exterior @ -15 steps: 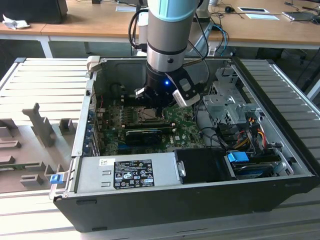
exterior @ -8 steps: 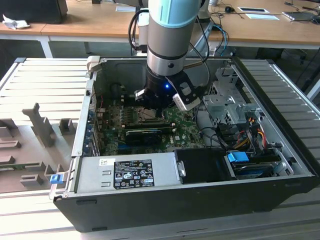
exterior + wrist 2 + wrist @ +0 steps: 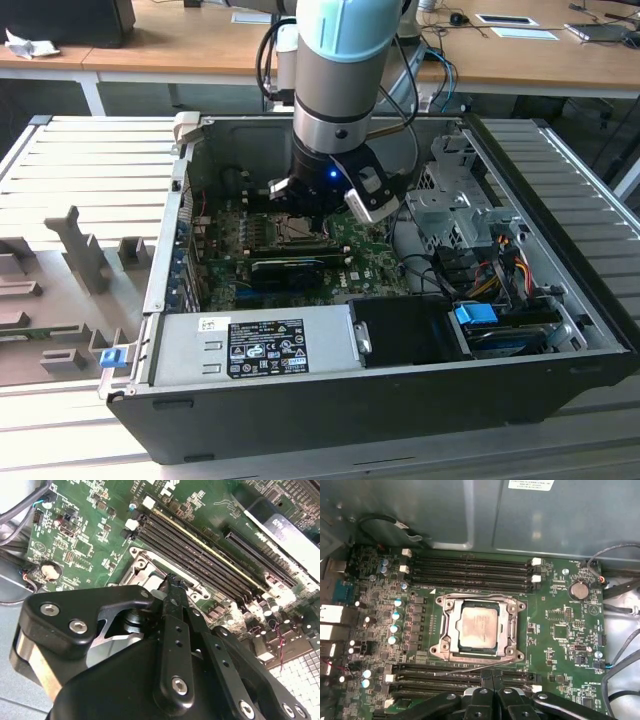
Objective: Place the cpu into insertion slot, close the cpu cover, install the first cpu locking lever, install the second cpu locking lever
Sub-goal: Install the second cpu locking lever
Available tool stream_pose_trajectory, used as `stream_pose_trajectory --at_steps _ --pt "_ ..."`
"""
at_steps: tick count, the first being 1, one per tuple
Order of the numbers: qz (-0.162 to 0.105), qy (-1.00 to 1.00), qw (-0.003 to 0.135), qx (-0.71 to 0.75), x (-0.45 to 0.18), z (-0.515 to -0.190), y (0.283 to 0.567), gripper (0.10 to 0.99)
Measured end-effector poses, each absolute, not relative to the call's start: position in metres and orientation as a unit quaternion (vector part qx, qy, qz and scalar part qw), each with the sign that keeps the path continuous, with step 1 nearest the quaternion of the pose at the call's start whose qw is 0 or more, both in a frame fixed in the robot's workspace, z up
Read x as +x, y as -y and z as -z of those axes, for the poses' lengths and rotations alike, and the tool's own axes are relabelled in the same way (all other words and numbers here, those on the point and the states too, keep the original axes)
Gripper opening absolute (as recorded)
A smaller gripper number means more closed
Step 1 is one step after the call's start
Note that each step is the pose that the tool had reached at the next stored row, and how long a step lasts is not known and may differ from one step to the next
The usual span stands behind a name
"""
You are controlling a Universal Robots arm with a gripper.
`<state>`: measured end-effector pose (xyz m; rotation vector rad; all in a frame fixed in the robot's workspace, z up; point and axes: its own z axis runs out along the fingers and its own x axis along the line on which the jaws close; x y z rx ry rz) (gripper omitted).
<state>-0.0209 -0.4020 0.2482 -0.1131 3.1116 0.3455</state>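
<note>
One cpu [image 3: 479,628] sits mid-frame under its cpu cover [image 3: 511,625]; my claw [image 3: 492,677], pinched empty, could slip off the wire lever [image 3: 470,669]

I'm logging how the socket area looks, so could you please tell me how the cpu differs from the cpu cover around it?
The cpu is a solid dull grey plate; the cover is a shinier metal frame with a square window. The cpu is smaller and lies inside that window, while the cover surrounds it. Both are square and lie flat on the green board.
</note>
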Motion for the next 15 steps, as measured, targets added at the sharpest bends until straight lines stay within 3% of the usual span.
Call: stream_pose_trajectory --at_steps 5,15 --pt "-0.113 -0.993 -0.003 -0.035 -0.0217 -0.2462 0.4018 0.106" --pt "-0.113 -0.992 -0.005 -0.05 -0.0305 -0.2428 0.4018 0.106"
